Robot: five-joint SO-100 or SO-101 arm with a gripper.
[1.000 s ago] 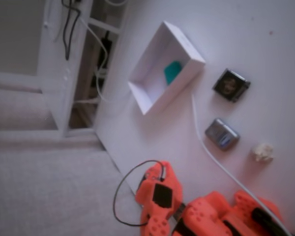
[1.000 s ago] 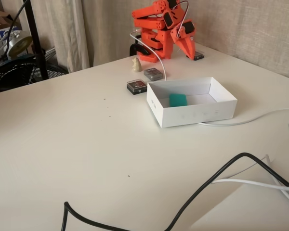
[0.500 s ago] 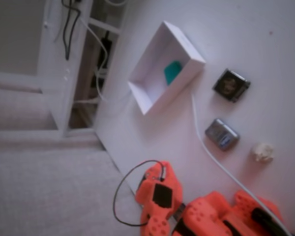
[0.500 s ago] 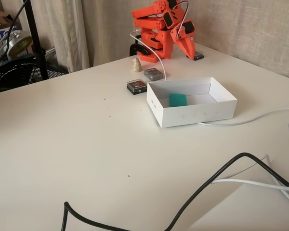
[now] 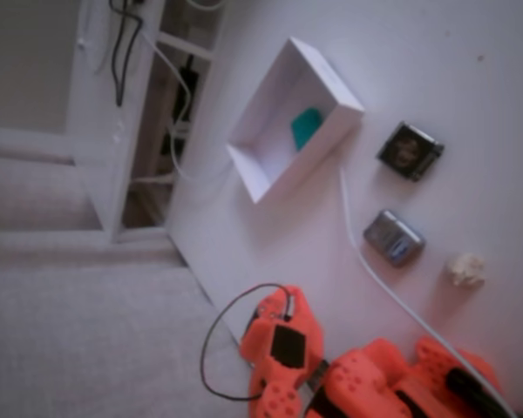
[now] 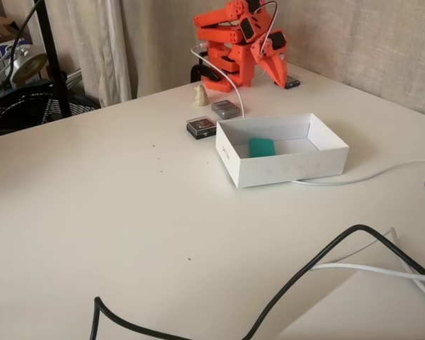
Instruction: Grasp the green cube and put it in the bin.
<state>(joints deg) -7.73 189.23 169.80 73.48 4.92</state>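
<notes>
The green cube (image 5: 306,127) (image 6: 261,147) lies inside the bin (image 5: 329,77) (image 6: 283,168), on its floor near one end, in both fixed views. The bin is a shallow white box standing on the white table. The orange arm (image 5: 366,383) is folded up at the table's far edge, well away from the bin. Its gripper (image 6: 278,79) points down toward the table with its fingers together and nothing between them.
A dark square gadget (image 5: 410,150) (image 6: 200,127), a grey metallic gadget (image 5: 393,237) (image 6: 225,108) and a small cream figure (image 5: 465,270) (image 6: 200,95) sit between arm and bin. A white cable (image 5: 366,252) (image 6: 368,173) passes the bin. A black cable (image 6: 304,273) crosses the near table.
</notes>
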